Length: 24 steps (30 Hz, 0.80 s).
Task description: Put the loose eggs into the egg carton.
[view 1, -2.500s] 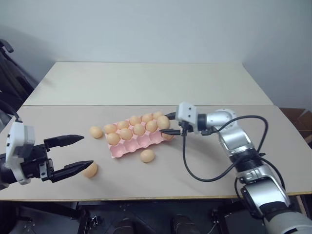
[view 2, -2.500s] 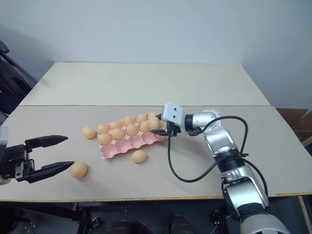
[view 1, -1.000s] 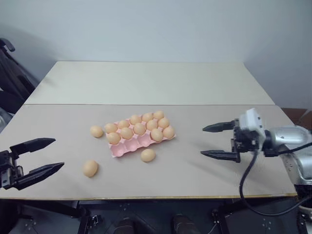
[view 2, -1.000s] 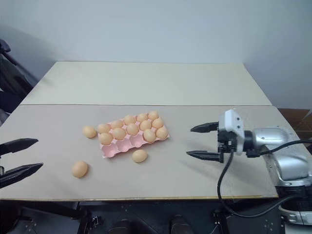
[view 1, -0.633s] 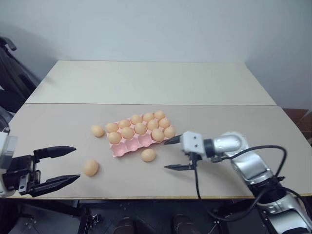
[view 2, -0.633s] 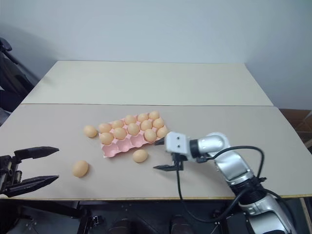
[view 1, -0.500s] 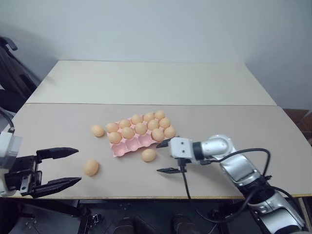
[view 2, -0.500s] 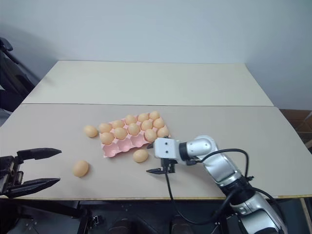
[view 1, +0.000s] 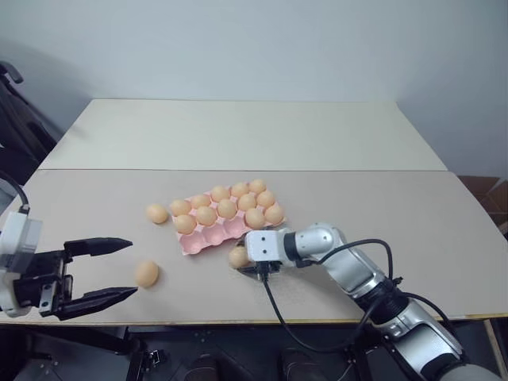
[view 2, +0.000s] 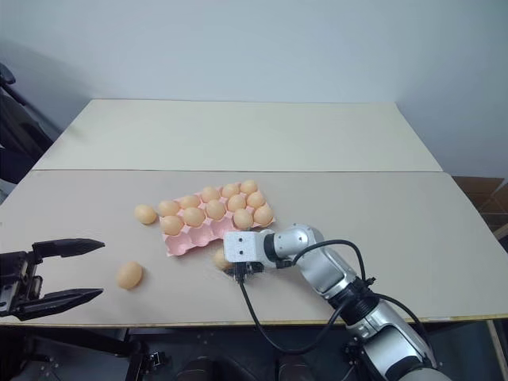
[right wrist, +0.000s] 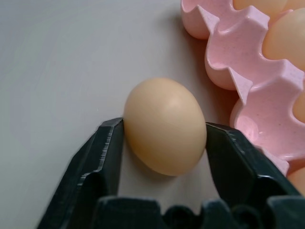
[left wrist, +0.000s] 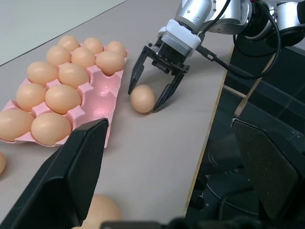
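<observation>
Two pale tabletops (view 1: 238, 135) butted end to end filled your view, with a plain grey wall behind them, and the egg carton (view 1: 208, 235) sat near the middle of the nearer top, slightly skewed. Take that carton as your reference. Its two far rows each held eggs in every cup, ten in all, while the cups of its near row stood bare pink except for the two at its right end, which held eggs. Your right gripper (right wrist: 164, 138) lay low over the table just off the carton's near long edge, and its two black fingers (right wrist: 102, 157) pressed against opposite sides of one loose egg (right wrist: 164, 125), which rested on the table right beside the carton's rim; in the left wrist view you could see that gripper (left wrist: 147, 93) straddling the egg (left wrist: 142, 98) from above. A second loose egg (view 1: 157, 213) lay on the table just off the carton's left short end. A third (view 1: 146, 274) lay farther out, toward the near left of the carton and well apart from it. Your left gripper (view 1: 115, 270) hung beyond that third egg, far left of the carton, its fingers (view 1: 99, 246) spread wide with nothing between them, tips pointing toward the egg but clear of it.
</observation>
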Motion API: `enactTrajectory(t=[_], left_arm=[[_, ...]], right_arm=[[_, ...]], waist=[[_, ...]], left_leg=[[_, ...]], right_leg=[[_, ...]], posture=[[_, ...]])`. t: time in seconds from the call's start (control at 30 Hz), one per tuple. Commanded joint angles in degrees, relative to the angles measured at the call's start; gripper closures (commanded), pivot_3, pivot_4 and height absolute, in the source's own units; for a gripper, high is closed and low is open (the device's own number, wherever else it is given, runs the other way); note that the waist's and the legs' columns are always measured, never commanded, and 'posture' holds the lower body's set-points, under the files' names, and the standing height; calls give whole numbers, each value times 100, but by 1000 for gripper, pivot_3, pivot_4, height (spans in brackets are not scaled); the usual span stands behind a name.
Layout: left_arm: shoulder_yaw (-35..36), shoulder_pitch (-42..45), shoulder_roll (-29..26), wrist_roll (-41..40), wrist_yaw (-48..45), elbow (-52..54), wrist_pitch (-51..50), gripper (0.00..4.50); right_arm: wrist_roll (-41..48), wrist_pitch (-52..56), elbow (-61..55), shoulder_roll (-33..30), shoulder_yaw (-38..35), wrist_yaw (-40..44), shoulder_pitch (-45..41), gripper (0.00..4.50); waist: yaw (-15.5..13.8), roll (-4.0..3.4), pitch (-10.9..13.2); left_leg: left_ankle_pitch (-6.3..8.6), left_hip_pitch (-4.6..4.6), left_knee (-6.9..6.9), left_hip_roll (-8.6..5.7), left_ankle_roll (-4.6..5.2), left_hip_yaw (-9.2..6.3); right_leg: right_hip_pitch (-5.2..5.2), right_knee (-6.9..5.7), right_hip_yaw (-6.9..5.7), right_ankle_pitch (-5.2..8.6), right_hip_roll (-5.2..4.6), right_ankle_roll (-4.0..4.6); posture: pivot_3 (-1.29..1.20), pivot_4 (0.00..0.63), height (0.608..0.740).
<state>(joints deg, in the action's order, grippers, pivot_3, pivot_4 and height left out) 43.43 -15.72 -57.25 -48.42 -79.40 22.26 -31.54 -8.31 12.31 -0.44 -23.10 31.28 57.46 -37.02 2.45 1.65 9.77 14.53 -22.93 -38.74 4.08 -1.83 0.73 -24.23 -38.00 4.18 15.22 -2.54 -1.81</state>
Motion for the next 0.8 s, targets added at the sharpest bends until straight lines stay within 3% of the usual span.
enactTrajectory(t=[0.03, 0.13, 0.33, 0.7, 0.73, 0.8], left_arm=[[189, -37, 24, -86, 68, 168, -45, 0], [304, -75, 79, -115, 163, 200, -62, 0], [641, 58, 336, -312, 707, 132, -123, 0], [677, 49, 539, -494, 994, 242, -120, 0], [681, 40, 542, -492, 989, 245, -112, 0], [685, 26, 546, -487, 983, 244, -96, 0]], right_arm=[[67, -147, -144, 24, -68, 94, -74, 2564], [238, -90, -301, -13, -201, 202, -30, 2840], [738, 343, -517, 122, -690, 203, -312, 2840], [135, 302, 674, 623, -694, -783, -944, 2840], [108, 292, 693, 625, -694, -795, -944, 2153], [120, 262, 695, 610, -741, -775, -942, 1553]], waist=[[0, 1, 0], [0, 1, 0], [3, 2, -1], [6, 3, -2], [7, 3, -2], [12, 3, -2]], left_leg=[[0, 0, 0, 0, 0, 0], [0, 1, 0, 0, 0, 0], [0, 1, 0, 0, 0, -2], [0, -2, 1, 0, 0, -3], [0, -2, 0, 0, -1, -3], [0, -1, 0, 0, -1, -3]], right_leg=[[0, 1, 0, 0, 0, 0], [0, 0, -1, 0, 0, 0], [1, -2, 0, 0, 0, 0], [-2, -1, -2, 0, 0, 1], [-1, -1, -2, 0, 0, 1], [-1, -2, -2, 0, 0, 1]], posture=[[0, 150, 740], [0, 150, 740], [0, 150, 740], [0, 150, 740], [0, 150, 740], [0, 150, 740]])
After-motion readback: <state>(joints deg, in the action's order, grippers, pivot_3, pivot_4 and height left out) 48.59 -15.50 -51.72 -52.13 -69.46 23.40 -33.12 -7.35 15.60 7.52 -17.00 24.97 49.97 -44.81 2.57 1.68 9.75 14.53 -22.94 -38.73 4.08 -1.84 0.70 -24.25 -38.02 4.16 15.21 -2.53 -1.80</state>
